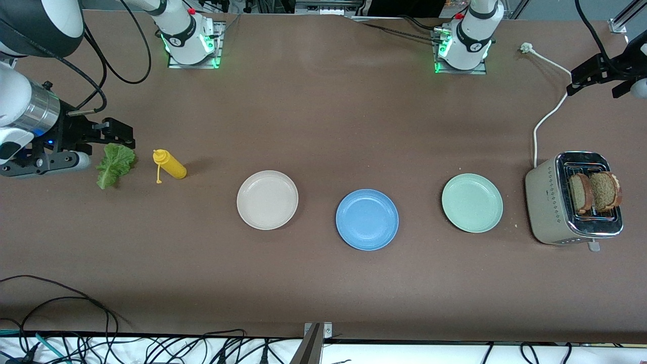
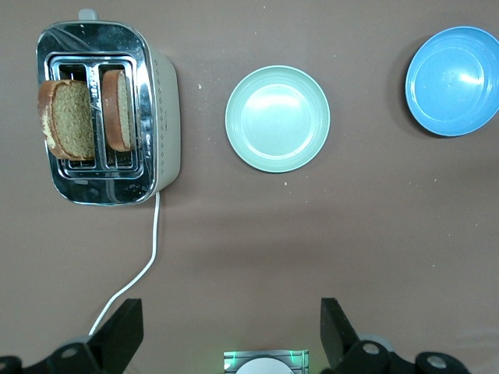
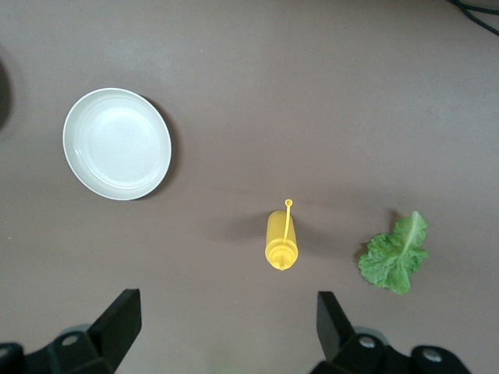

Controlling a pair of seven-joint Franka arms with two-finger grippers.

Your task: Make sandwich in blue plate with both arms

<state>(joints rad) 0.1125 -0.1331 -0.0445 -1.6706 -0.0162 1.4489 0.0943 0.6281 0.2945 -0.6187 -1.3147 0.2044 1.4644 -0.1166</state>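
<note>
Desk (image 1: 323,126): brown, mostly bare; wide open strip between the arm bases and the row of plates, another bare strip nearer the front camera, bounded by a cable-strewn edge.

Toaster (image 1: 573,199): at the left arm's end of the desk, close to that edge. Two brown bread slices (image 1: 594,192) stand upright in its slots, side by side. White cord (image 1: 548,114) runs from it toward the arm bases and ends in a loose plug. No writing readable on its casing.

Plates, in a row across the middle, well apart from one another: blue plate (image 1: 367,219) central and slightly nearer the front camera, nothing on it; pale green plate (image 1: 472,202) between it and the toaster; cream plate (image 1: 267,199) toward the right arm's end.

Lettuce leaf (image 1: 115,164) lies flat near the right arm's end, yellow squeeze bottle (image 1: 170,164) upright just beside it, between leaf and cream plate. No label visible.

Left pincer (image 2: 230,331): raised, fingers wide apart, holding nothing, over bare desk beside the toaster cord.

Right pincer (image 3: 226,327): raised, fingers wide apart, holding nothing, over the desk near the bottle and leaf.
</note>
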